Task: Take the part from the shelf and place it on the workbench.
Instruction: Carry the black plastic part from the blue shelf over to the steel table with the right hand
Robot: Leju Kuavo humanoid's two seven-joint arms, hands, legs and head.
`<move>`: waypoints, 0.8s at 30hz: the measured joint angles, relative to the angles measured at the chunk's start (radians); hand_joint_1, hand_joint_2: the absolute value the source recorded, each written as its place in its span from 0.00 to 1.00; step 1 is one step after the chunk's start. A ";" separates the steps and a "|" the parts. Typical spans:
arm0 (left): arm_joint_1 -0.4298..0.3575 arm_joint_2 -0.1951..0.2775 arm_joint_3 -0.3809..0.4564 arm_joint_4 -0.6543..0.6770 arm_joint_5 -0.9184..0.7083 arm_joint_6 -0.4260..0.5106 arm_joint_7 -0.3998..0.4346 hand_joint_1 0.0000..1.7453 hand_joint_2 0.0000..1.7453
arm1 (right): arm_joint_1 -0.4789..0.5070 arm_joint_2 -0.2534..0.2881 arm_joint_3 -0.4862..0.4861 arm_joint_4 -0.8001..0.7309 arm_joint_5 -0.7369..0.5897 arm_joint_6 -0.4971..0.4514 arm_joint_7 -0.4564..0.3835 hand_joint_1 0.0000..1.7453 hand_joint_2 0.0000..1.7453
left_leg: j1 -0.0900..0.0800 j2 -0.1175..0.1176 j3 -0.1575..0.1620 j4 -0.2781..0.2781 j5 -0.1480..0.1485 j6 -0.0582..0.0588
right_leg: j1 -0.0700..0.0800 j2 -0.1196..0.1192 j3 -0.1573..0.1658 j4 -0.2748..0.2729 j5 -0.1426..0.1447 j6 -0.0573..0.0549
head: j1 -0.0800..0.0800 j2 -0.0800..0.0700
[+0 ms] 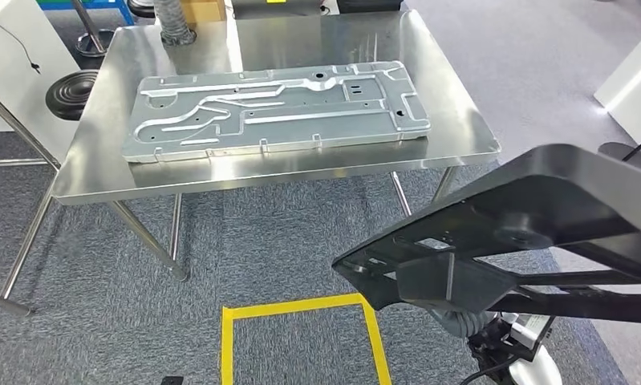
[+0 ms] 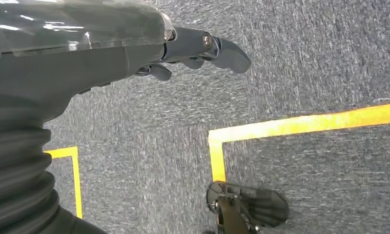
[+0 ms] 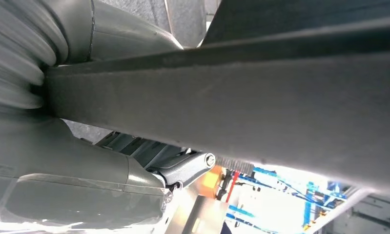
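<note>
1. Right hand is gripping the black part, its grey ribbed cover and thumb lying close against the part's long dark edge in the right wrist view; the part is hiding the fingers there, so how they are curling cannot be told
2. Seen from the head view, the black part is hanging in the air low on the robot's right side, tilted, above the grey carpet and well apart from the steel workbench
3. Left hand is hanging over the carpet, holding nothing, its dark fingers reaching out loosely and slightly apart
4. One workbench is standing ahead, and one silver stamped panel is lying flat on its top, taking up most of the middle
5. One black part is being carried; one yellow tape outline is showing on the floor between the robot and the workbench
6. Left wrist view is giving two yellow tape corners on the carpet, which the head view is not giving together, along with the left hand itself
7. Right wrist view is giving the close contact of hand and part, while the head view is giving much of the part's shape with its underside and where it lies relative to the workbench
</note>
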 joint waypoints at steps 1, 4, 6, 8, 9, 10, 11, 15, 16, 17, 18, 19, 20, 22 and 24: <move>-0.001 0.000 0.000 0.000 0.000 0.000 0.000 0.00 1.00 | -0.003 -0.001 -0.001 0.000 0.001 0.000 0.000 0.89 1.00 | 0.002 0.000 0.004 -0.005 0.000 0.005 | -0.002 -0.001 -0.018 0.037 -0.019 0.005 | 0.000 0.000; -0.001 -0.001 0.000 0.000 0.000 0.000 -0.001 0.00 1.00 | -0.009 -0.004 -0.003 0.003 0.001 -0.001 0.000 0.89 1.00 | 0.002 0.001 0.014 -0.007 -0.008 0.014 | -0.004 -0.002 -0.133 0.240 -0.094 0.017 | 0.000 0.000; -0.001 -0.002 0.000 0.000 0.000 0.000 -0.001 0.00 1.00 | -0.009 -0.004 -0.003 0.007 0.001 0.000 0.000 0.89 1.00 | 0.001 0.000 0.024 -0.006 -0.017 0.015 | -0.005 -0.002 -0.174 0.281 -0.073 0.017 | 0.000 0.000; -0.001 -0.002 0.000 0.000 0.000 -0.001 -0.001 0.00 1.00 | -0.011 -0.005 -0.004 0.009 0.001 0.000 0.000 0.89 1.00 | 0.000 -0.002 0.042 -0.006 -0.029 0.013 | -0.004 -0.002 -0.135 0.163 0.018 0.009 | 0.000 0.000; -0.001 -0.003 0.000 0.000 0.000 -0.001 -0.001 0.00 1.00 | -0.013 -0.006 -0.005 0.010 0.001 0.000 0.000 0.89 1.00 | -0.002 -0.003 0.049 -0.007 -0.035 0.010 | -0.001 -0.002 -0.106 0.092 0.054 0.002 | 0.000 0.000; -0.002 -0.004 0.000 0.000 -0.001 -0.002 -0.001 0.00 1.00 | -0.016 -0.007 -0.005 0.010 0.001 0.000 0.000 0.89 1.00 | -0.004 -0.004 0.054 -0.006 -0.041 0.006 | 0.003 -0.003 -0.083 0.035 0.076 -0.005 | 0.000 0.000; -0.002 -0.005 0.000 0.000 -0.001 -0.002 -0.001 0.00 1.00 | -0.018 -0.008 -0.006 0.011 0.001 0.000 0.001 0.89 1.00 | -0.005 -0.004 0.055 -0.007 -0.045 0.001 | 0.006 -0.003 -0.071 0.004 0.083 -0.011 | 0.000 0.000; -0.005 -0.006 -0.001 0.000 -0.004 -0.004 -0.001 0.00 1.00 | -0.021 -0.011 -0.009 0.014 0.002 -0.002 0.002 0.89 1.00 | -0.004 -0.001 0.058 0.003 -0.064 -0.019 | 0.004 -0.002 -0.057 -0.016 0.073 -0.030 | 0.000 0.000; -0.006 -0.006 -0.001 0.000 -0.004 -0.004 -0.001 0.00 1.00 | -0.022 -0.012 -0.010 0.014 0.002 -0.003 0.002 0.89 1.00 | -0.004 0.000 0.047 0.034 -0.082 -0.023 | 0.000 -0.003 -0.049 -0.022 0.071 -0.035 | 0.000 0.000; -0.007 -0.006 -0.002 0.000 -0.005 -0.004 0.000 0.00 1.00 | -0.023 -0.012 -0.011 0.014 0.003 -0.004 0.002 0.89 1.00 | -0.003 0.000 0.023 0.086 -0.107 -0.027 | -0.002 -0.004 -0.042 -0.026 0.068 -0.040 | 0.000 0.000; -0.007 -0.006 -0.002 0.000 -0.006 -0.004 0.000 0.00 1.00 | -0.023 -0.012 -0.012 0.015 0.004 -0.006 0.003 0.89 1.00 | -0.001 0.001 -0.014 0.156 -0.135 -0.031 | -0.002 -0.005 -0.037 -0.027 0.064 -0.043 | 0.000 0.000; -0.006 -0.006 -0.003 0.000 -0.008 -0.004 0.001 0.00 1.00 | -0.023 -0.012 -0.014 0.016 0.006 -0.008 0.003 0.89 1.00 | 0.001 0.001 -0.054 0.225 -0.158 -0.035 | -0.002 -0.006 -0.033 -0.027 0.060 -0.045 | 0.000 0.000; -0.005 -0.006 -0.003 0.000 -0.009 -0.004 0.001 0.00 1.00 | -0.023 -0.012 -0.017 0.017 0.008 -0.011 0.004 0.89 1.00 | 0.003 0.001 -0.087 0.273 -0.165 -0.038 | -0.002 -0.006 -0.028 -0.026 0.055 -0.045 | 0.000 0.000; -0.003 -0.006 -0.003 0.000 -0.011 -0.004 0.002 0.00 1.00 | -0.024 -0.012 -0.023 0.021 0.018 -0.018 0.007 0.89 1.00 | 0.006 0.001 -0.099 0.256 -0.117 -0.041 | -0.003 -0.004 -0.016 -0.024 0.044 -0.043 | 0.000 0.000; -0.004 -0.006 -0.005 0.000 -0.012 -0.005 0.002 0.00 1.00 | -0.028 -0.013 -0.030 0.024 0.031 -0.024 0.010 0.89 1.00 | 0.006 0.002 -0.052 0.125 -0.030 -0.038 | -0.002 -0.002 0.000 -0.019 0.029 -0.036 | 0.000 0.000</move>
